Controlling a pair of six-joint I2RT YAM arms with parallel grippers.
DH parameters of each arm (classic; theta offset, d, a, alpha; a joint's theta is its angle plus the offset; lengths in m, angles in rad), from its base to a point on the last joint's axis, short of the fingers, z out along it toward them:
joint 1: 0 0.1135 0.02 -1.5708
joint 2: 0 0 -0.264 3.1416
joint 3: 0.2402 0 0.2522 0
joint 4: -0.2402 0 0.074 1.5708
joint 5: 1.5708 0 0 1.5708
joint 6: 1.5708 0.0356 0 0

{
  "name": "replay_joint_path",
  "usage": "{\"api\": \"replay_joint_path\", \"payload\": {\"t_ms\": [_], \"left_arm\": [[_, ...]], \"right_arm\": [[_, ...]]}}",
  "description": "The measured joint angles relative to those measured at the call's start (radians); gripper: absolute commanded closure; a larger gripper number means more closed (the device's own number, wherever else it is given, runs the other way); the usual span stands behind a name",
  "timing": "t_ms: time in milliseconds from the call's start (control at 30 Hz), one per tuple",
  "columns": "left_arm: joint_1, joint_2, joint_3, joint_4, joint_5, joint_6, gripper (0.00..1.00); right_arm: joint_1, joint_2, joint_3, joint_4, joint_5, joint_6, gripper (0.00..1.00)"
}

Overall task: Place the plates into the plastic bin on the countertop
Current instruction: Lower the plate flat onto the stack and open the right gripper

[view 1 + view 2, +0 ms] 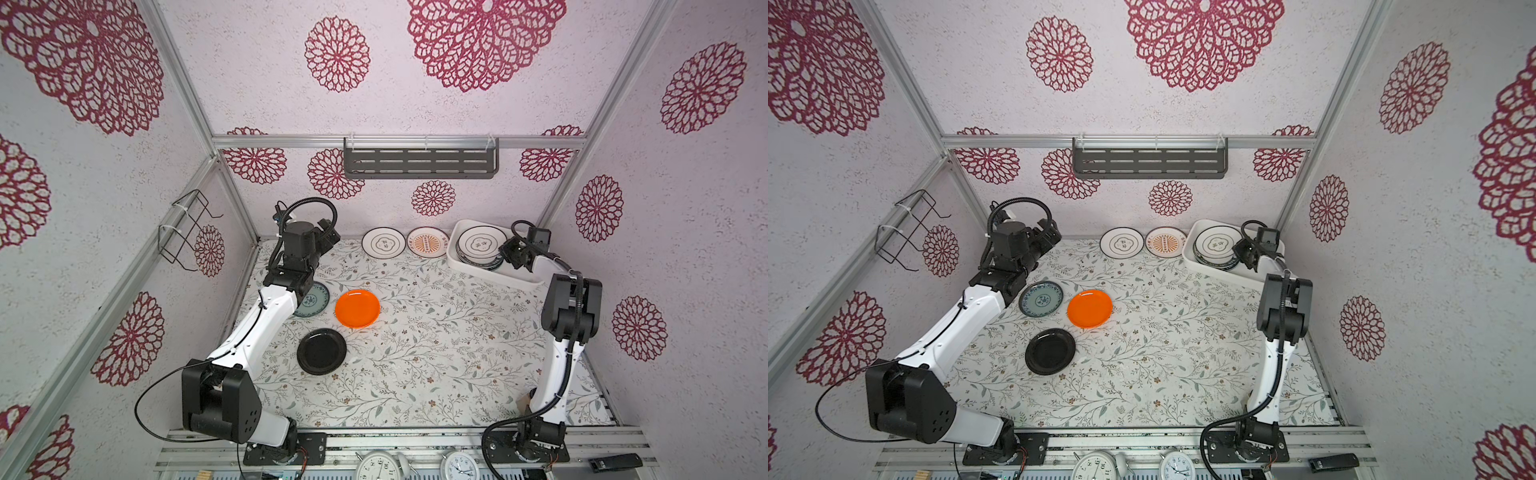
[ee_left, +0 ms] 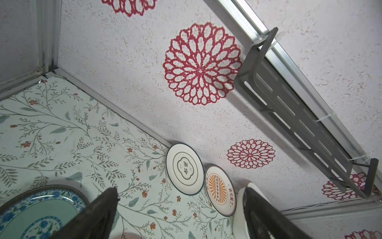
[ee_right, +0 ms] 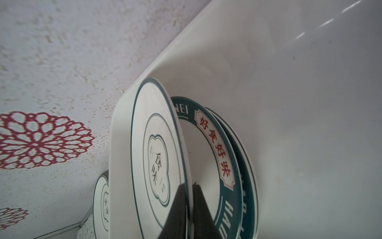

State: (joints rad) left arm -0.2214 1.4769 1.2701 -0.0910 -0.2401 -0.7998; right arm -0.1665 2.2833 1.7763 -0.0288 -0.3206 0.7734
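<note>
Setting the ringed plate (image 3: pixel 157 144) down in the plastic bin (image 3: pixel 289 82).
The right fingers (image 3: pixel 175 215) pinch its rim, and it looks slightly tilted over the green-rimmed plates (image 3: pixel 215 134). Best to lower it flat before letting go. The left fingers (image 2: pixel 99 213) hang wide apart, empty, above the worktop (image 1: pixel 436 332).

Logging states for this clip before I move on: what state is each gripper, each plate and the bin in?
plastic bin: partly filled.
green-rimmed plates: stacked inside.
top ringed plate: tilted over that stack.
right gripper: shut on its rim.
left gripper: open, empty.
second ringed plate: on countertop.
sunburst plate: on countertop.
teal plate: on countertop.
orange plate: on countertop.
black plate: on countertop.
</note>
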Motion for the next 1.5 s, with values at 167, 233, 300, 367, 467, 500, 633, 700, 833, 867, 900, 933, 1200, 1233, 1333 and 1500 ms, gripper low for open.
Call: {"api": "replay_joint_path", "payload": {"t_ms": [167,233,300,367,467,500,633,700,833,867,900,933,1200,1233,1333,1500], "left_arm": [[0.0,0.001,0.0,0.0,-0.002,0.0,0.03],[0.0,0.003,0.0,0.0,-0.001,0.002,0.03],[0.0,0.005,0.0,0.0,-0.001,0.003,0.03],[0.0,0.007,0.002,0.0,0.001,0.004,0.03],[0.0,0.014,0.008,-0.003,0.006,0.007,0.03],[0.0,0.017,0.013,-0.005,0.01,0.009,0.03],[0.0,0.029,0.033,-0.014,0.026,0.019,0.03],[0.0,0.031,0.037,-0.016,0.035,0.022,0.03],[0.0,0.047,0.053,-0.019,0.078,0.022,0.03],[0.0,0.059,0.068,-0.021,0.095,0.022,0.03],[0.0,0.071,0.084,-0.026,0.108,0.023,0.03],[0.0,0.085,0.103,-0.033,0.128,0.022,0.03],[0.027,0.219,0.253,-0.099,0.367,0.006,0.03],[0.035,0.245,0.271,-0.106,0.42,-0.001,0.03],[0.054,0.322,0.313,-0.115,0.52,-0.029,0.03],[0.083,0.438,0.322,-0.103,0.647,-0.094,0.03]], "right_arm": [[0.0,0.0,0.0,-0.025,0.0,-0.017,0.77],[0.0,0.0,0.0,-0.034,0.002,-0.023,0.75],[0.0,0.0,0.0,-0.043,0.002,-0.027,0.7],[0.0,0.0,0.0,-0.051,0.004,-0.033,0.69],[0.0,0.0,0.005,-0.072,0.007,-0.045,0.62],[0.0,0.0,0.013,-0.087,0.011,-0.05,0.57],[0.0,0.0,0.042,-0.111,0.034,-0.065,0.41],[0.0,-0.002,0.045,-0.115,0.05,-0.074,0.31],[0.004,-0.017,0.035,-0.138,0.084,-0.085,0.21],[0.006,-0.027,0.029,-0.141,0.091,-0.088,0.19],[0.008,-0.038,0.019,-0.143,0.1,-0.093,0.18],[0.011,-0.053,0.005,-0.144,0.108,-0.098,0.17],[0.073,-0.247,-0.155,-0.097,0.143,-0.113,0.12],[0.089,-0.278,-0.182,-0.086,0.142,-0.116,0.12],[0.136,-0.357,-0.25,-0.053,0.14,-0.134,0.12],[0.223,-0.47,-0.333,-0.045,0.138,-0.185,0.1]]}}
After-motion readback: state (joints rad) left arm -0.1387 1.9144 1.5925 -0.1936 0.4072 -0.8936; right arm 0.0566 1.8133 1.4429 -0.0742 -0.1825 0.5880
